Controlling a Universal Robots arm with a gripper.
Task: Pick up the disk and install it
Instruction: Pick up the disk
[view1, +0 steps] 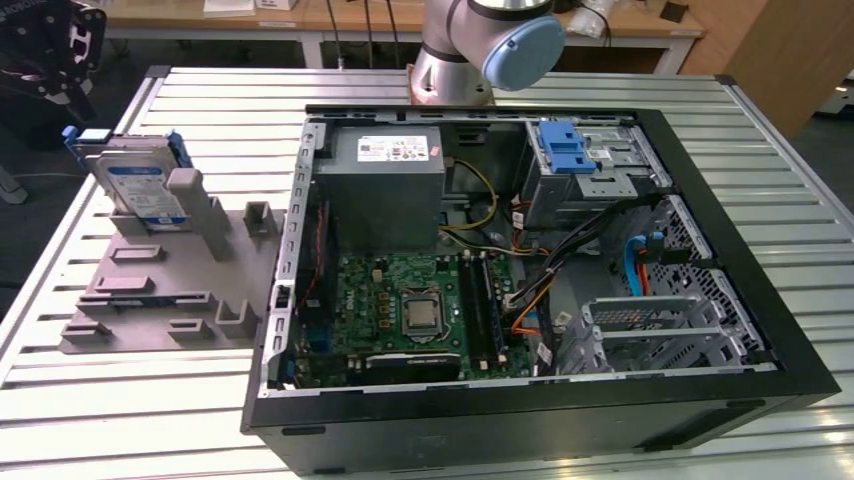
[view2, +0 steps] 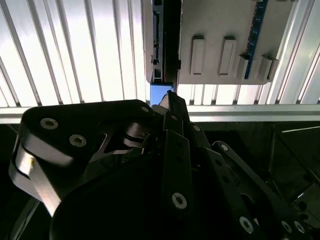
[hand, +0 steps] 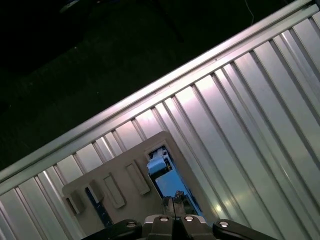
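Gripper (hand: 173, 201) above slatted metal table (hand: 240, 125)

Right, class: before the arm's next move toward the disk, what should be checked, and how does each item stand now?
1. Disk upright in grey holder: ok.
2. Gripper near disk's blue carrier, both wrist views: ok.
3. Gripper touching disk: no.
4. Computer case open: ok.
5. Silver drive cage looks empty: ok.
6. Cables clear of cage: not ok, they lie beside it.
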